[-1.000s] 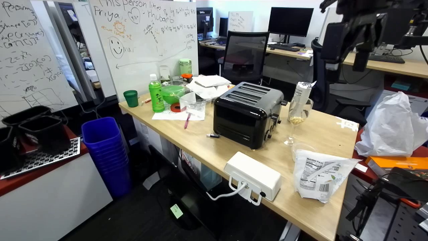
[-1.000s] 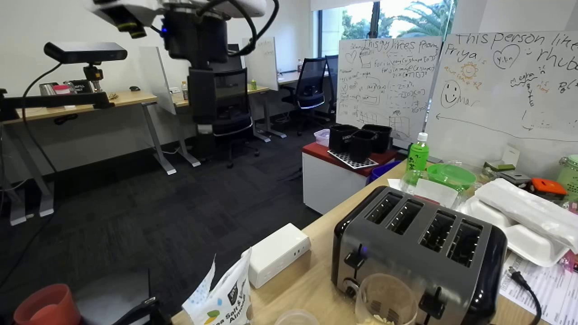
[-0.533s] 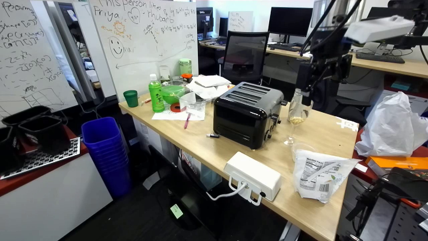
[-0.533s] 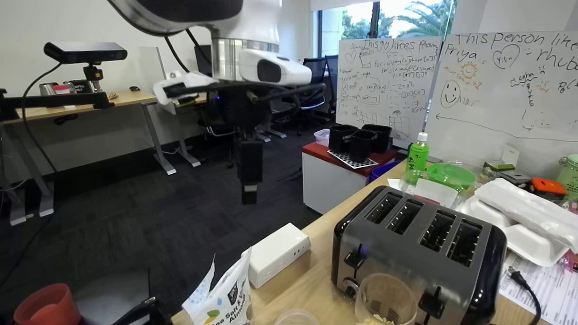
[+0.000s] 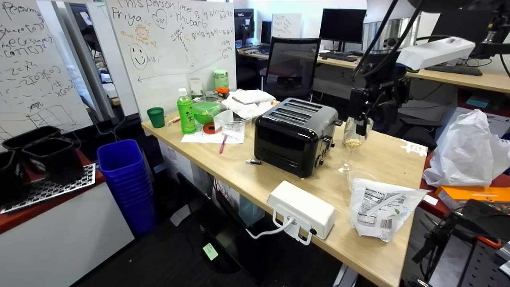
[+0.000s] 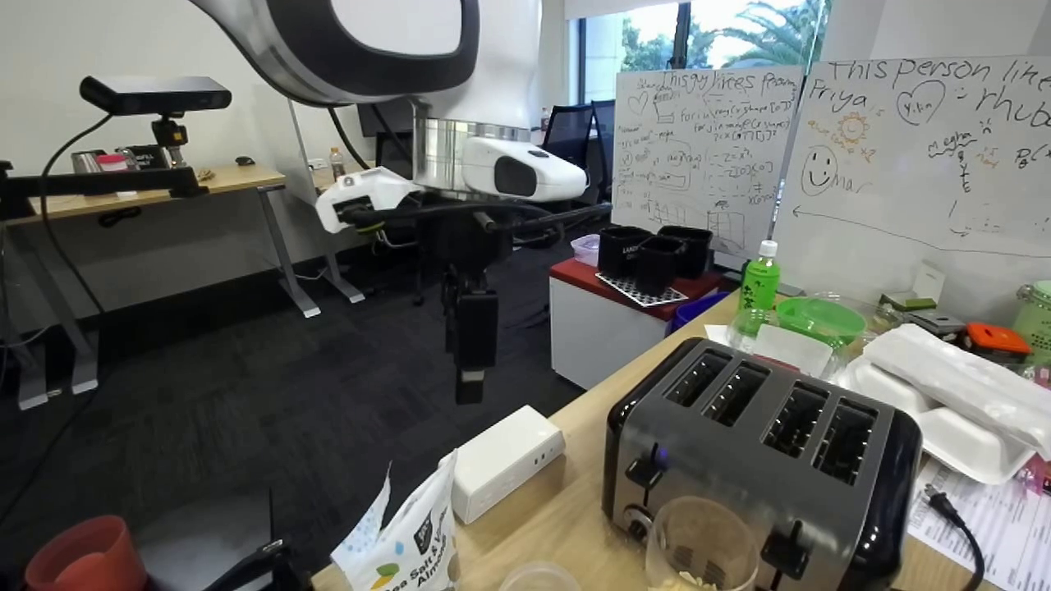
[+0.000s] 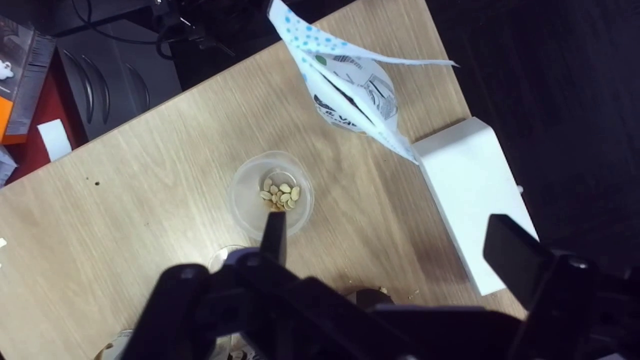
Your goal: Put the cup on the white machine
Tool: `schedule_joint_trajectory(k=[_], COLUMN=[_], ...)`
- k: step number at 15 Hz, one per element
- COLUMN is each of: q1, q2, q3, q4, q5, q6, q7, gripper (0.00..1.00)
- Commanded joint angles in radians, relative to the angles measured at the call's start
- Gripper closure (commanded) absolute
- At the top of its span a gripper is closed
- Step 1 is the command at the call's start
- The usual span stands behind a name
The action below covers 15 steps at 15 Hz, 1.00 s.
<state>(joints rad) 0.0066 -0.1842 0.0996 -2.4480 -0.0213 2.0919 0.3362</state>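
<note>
Currently the claw (image 7: 387, 225) hangs above the bench (image 7: 150, 170), fingers (image 7: 511, 257) spread wide. The clear cup (image 7: 254, 187), nuts (image 7: 285, 197) inside, stands inward from the edge that the white machine (image 7: 472, 200) lies along; a white bag (image 7: 360, 82) stands between cup and corner.

In an exterior view, the lower edge crops the clear cup (image 6: 539, 578); in an exterior view, the white bag (image 5: 378, 209), its fine print too small to read, hides part of it. In the wrist view, my gripper (image 7: 385, 230) masks part of the cup's rim.
</note>
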Motion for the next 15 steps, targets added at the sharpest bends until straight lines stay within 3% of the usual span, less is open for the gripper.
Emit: schedule_joint_trajectory(k=[1, 6, 11, 15], q1=[0.008, 0.001, 0.008, 0.045], q2=[0.011, 0.124, 0.325, 0.456], q3=[-0.004, -0.012, -0.07, -0.142], q4=[0.005, -0.007, 0.022, 0.08], q5=[0.003, -0.048, -0.199, -0.285], q6=[-0.004, 0.147, 0.333, 0.347], q7=[0.017, 0.041, 0.128, 0.211], gripper=[0.0, 0.0, 0.0, 0.0])
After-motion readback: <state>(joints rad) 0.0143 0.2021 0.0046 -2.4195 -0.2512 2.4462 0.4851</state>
